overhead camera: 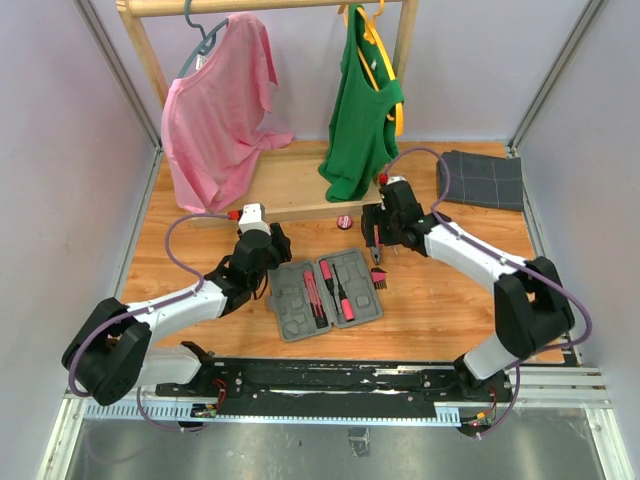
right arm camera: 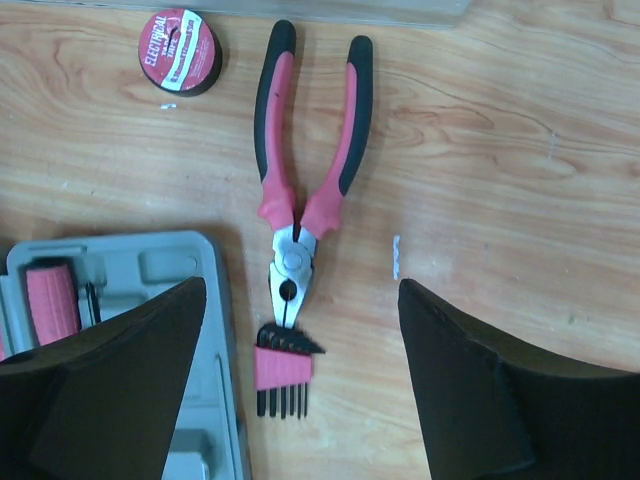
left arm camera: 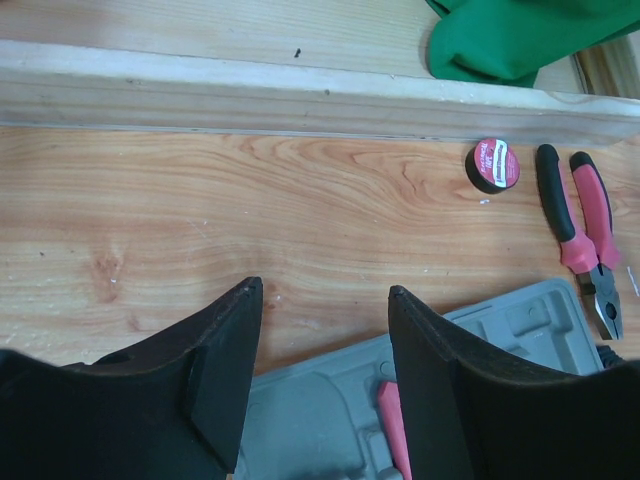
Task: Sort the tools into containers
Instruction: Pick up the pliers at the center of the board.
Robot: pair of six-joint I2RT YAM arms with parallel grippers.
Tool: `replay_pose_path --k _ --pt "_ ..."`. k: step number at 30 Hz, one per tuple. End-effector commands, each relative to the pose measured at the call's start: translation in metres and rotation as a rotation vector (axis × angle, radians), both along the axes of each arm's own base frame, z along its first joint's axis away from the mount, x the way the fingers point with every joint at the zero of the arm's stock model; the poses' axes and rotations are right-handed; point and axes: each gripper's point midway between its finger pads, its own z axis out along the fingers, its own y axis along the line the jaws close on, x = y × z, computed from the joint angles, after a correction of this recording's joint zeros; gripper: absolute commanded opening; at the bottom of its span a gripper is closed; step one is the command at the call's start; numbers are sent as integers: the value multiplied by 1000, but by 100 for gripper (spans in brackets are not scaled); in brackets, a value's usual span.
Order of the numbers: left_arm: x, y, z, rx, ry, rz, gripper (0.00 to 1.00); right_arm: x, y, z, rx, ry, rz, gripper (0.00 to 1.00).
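Presently: case [overhead camera: 325, 295] open flat on the surface [overhead camera: 440, 300], a few red-handled tools [overhead camera: 328, 290] seated in its recesses, other recesses unfilled. Outstanding, all lying on the surface beside the case's right half: pliers [right arm camera: 305, 170], nose touching a hex-key set [right arm camera: 282, 365], and a tape roll [right arm camera: 181, 52] just left of the handles. Left end effector [left arm camera: 325, 290] parted and empty above the case's far edge; right end effector [right arm camera: 300, 300] spread wide and empty over the pliers, judged the next item, so sorting looks partly done.
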Motion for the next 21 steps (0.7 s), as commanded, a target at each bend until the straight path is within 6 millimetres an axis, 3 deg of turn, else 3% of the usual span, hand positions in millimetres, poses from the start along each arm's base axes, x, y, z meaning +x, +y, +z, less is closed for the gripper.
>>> replay_pose_path --k 1,10,21 --pt "9 0 11 -14 -43 16 57 28 0 -7 -9 9 -46 78" --pt "11 -3 7 -5 -29 9 57 56 5 -36 -39 71 -47 74" --pt "13 -5 8 -2 -29 3 57 63 14 -61 -49 154 -12 72"
